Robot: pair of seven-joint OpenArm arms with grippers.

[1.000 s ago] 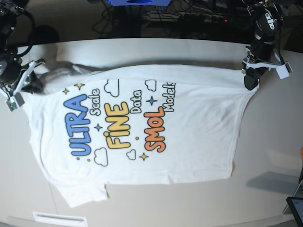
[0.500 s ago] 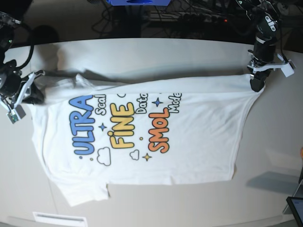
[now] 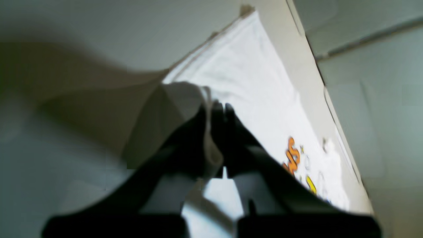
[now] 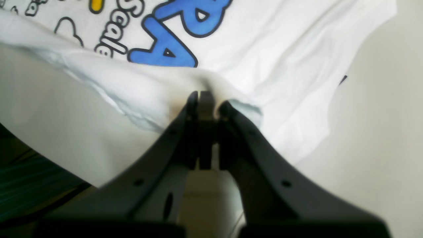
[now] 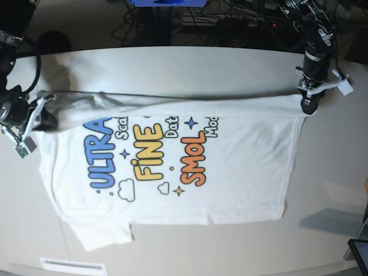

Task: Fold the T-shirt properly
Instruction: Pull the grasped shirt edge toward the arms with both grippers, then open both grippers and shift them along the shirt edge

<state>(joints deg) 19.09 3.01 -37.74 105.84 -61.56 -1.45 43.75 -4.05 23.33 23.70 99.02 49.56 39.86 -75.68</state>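
- T-shirt (image 5: 230, 167) lay print-up on the counter (image 5: 172, 63), its long axis running left to right across the base view, collar end at the left and hem at the right.
- Its upper long edge was lifted off the counter and stretched taut between the two arms; the rest of the cloth lay below that edge in the frame, so I judged the coming fold would carry the edge downward over the print.
- Right fingers (image 5: 41, 110), at the left of the base view, were pressed together on a pinch of cloth near the shoulder, just below the blue lettering (image 4: 185, 36) in the right wrist view.
- Left fingers (image 5: 309, 101), at the upper right, were likewise clamped on the hem corner, white cloth bunched between them (image 3: 214, 109).
- Each arm held its own end; neither was nearer the middle.
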